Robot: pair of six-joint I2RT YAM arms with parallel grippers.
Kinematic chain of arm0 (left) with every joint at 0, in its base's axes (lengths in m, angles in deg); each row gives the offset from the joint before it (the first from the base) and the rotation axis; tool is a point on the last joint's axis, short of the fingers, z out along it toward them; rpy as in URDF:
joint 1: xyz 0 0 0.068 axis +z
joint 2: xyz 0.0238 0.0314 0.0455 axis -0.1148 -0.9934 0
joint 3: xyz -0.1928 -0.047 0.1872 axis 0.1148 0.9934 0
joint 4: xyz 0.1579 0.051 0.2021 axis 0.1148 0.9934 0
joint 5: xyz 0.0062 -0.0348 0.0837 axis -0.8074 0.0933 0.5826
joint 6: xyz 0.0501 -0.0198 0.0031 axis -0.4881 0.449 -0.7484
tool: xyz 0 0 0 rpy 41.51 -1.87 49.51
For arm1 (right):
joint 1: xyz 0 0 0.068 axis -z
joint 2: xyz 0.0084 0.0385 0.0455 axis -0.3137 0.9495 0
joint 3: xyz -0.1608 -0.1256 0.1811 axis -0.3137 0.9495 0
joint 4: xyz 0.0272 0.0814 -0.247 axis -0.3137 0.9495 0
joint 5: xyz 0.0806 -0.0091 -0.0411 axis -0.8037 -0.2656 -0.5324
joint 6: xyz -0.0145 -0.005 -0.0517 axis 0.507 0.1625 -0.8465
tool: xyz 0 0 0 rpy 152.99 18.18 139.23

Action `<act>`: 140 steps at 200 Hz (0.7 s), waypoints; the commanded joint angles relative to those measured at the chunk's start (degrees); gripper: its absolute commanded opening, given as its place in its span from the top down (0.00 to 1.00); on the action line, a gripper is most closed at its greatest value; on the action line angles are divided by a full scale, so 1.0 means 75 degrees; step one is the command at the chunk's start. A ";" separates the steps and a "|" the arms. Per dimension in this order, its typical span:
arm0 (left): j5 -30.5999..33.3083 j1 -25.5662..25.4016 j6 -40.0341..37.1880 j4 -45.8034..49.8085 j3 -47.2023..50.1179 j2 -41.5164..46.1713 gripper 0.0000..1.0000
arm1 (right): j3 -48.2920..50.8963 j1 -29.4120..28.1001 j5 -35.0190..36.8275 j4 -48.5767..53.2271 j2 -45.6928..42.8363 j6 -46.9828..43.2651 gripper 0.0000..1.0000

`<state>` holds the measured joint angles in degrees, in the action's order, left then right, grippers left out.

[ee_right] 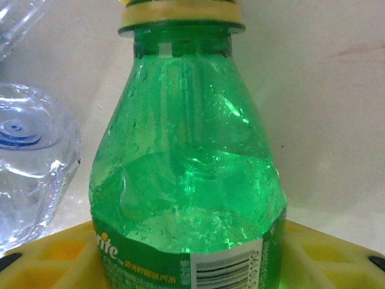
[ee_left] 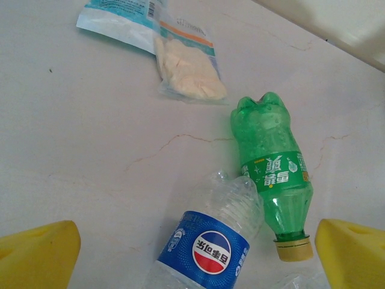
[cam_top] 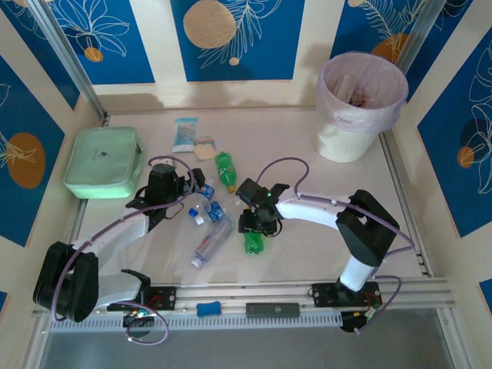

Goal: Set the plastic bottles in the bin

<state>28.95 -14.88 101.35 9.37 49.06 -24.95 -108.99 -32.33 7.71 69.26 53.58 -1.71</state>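
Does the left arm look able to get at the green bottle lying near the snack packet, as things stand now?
Probably yes. The left gripper is open, and the green bottle lies uncovered just ahead of it. A clear bottle lies right beside it and may get nudged.

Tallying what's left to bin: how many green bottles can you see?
2. The far green bottle lies beside the snack packet; the near green bottle sits between the fingers of the right claw. More may be hidden in the bin.
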 commanded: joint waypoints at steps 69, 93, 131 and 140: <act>-0.0152 0.0050 0.0032 -0.0105 0.0061 0.0233 0.00 | 0.0021 0.0727 -0.0076 -0.1186 -0.1212 -0.0368 0.51; -0.0313 0.0044 0.0063 -0.0296 0.0105 0.0206 0.00 | -0.0269 0.1385 -0.0478 -0.1982 -0.1521 -0.1308 0.51; -0.0828 0.0027 -0.0059 -0.0597 0.0055 0.0071 0.00 | -0.1257 0.2643 -0.1003 -0.2622 -0.1749 -0.2633 0.51; -0.0923 0.0007 -0.0102 -0.0649 0.0042 0.0046 0.00 | -0.1559 0.2954 -0.1112 -0.2680 -0.1752 -0.2844 0.52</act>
<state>25.67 -14.88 101.46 7.36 49.39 -24.32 -114.98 -15.04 3.37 54.20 43.05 -14.85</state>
